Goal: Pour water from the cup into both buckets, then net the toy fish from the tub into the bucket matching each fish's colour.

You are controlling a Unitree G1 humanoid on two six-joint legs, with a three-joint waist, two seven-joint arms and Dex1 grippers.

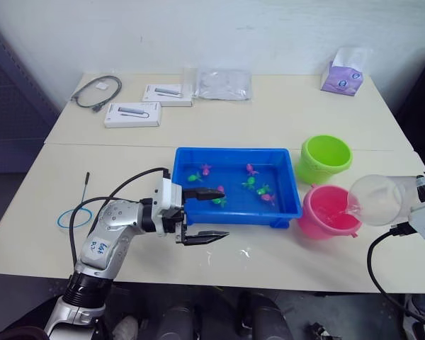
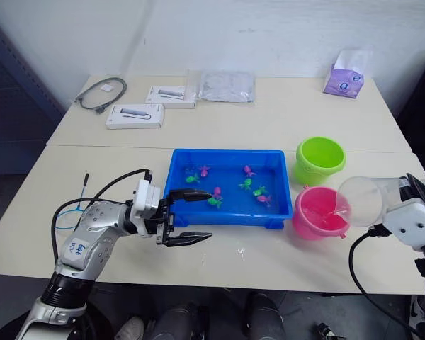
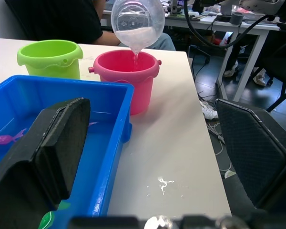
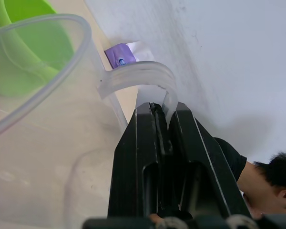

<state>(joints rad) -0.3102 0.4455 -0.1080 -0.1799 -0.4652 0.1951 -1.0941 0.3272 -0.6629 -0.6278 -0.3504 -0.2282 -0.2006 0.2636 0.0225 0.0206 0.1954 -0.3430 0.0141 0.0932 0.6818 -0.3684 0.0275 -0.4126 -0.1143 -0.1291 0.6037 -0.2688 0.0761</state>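
While the right gripper point(image 4: 164, 112) pinches the handle of the cup point(image 1: 380, 199) between its pressed-together fingers, the cup lies tipped on its side above the pink bucket point(image 1: 329, 211), spout down, and a thin stream of water runs from the spout into that bucket. Water pools in the lower side of the cup. The pink bucket stands on the tabletop point(image 1: 269, 120) just beside the right end of the tub point(image 1: 235, 211), and the green bucket point(image 1: 324, 159) stands just behind it, near the tub's far right corner.

Several small pink and green fish point(image 1: 249, 183) lie scattered in the tub's shallow water.

At the tub's near left corner, the left gripper point(image 1: 203, 214) hovers with its fingers spread wide and nothing between them, one finger over the tub's front rim, the other over bare tabletop in front of it.

On the tabletop well to the left lies the net point(image 1: 74, 217), its blue hoop flat and its dark stick pointing away from the robot.

Along the far side sit two white boxes point(image 1: 133, 114), a grey cable point(image 1: 98, 92), a clear bag point(image 1: 224, 84) and a purple tissue pack point(image 1: 342, 76).
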